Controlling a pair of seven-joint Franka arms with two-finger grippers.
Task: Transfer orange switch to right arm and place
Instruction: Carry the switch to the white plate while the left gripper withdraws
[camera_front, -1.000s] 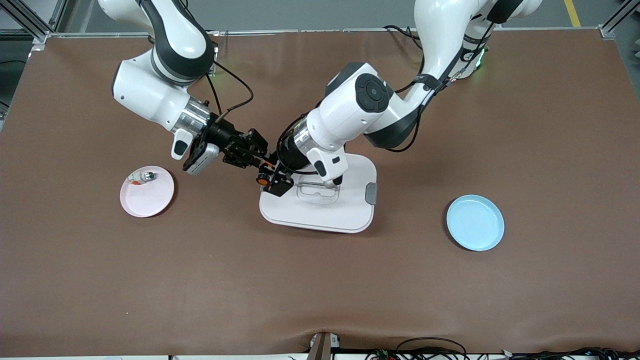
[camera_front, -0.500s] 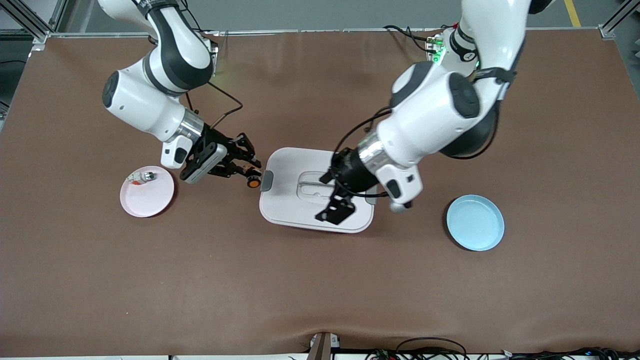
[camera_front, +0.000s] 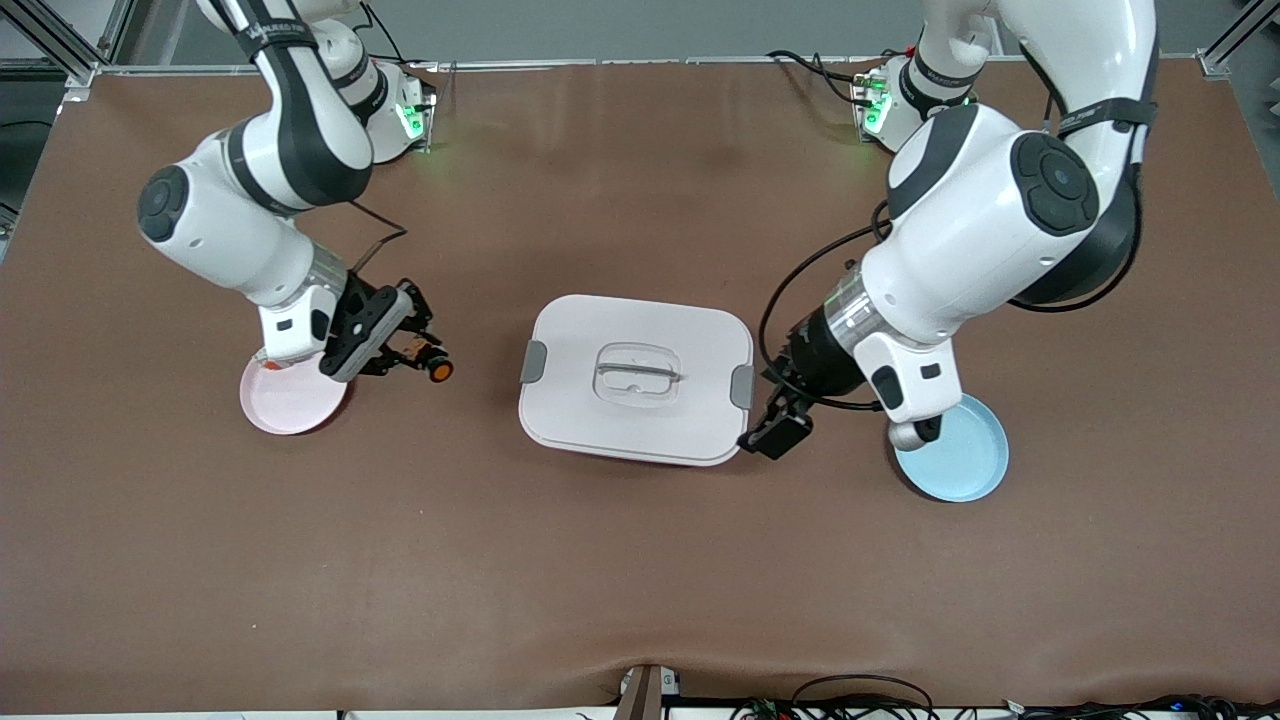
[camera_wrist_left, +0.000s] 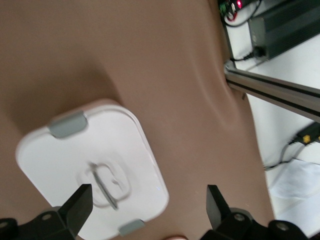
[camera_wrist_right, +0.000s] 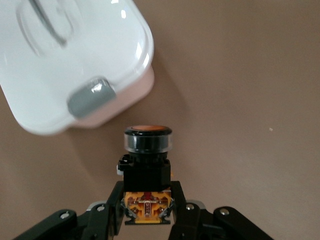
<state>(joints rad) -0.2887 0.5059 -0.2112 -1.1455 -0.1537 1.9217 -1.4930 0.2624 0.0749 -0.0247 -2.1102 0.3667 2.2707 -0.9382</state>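
while pinched by the right claw (camera_front: 418, 352) above the bench (camera_front: 640, 560) beside the pink plate (camera_front: 290, 405), orange switch (camera_wrist_right: 147, 165) held lengthwise, cap aimed toward the lidded box (camera_front: 636, 378), left claw (camera_front: 772, 432) spread wide, hung by the box.

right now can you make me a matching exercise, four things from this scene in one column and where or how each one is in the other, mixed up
Things:
1. orange switch
2. left gripper
3. white lidded box
4. blue plate

Places or states:
A. fingers open, holding nothing, beside the box
B. at the left arm's end of the table, partly under that arm's wrist
C. gripped by the right gripper, near the pink plate
D. mid-table between the two plates, lid on

Pairs: 1-C, 2-A, 3-D, 4-B
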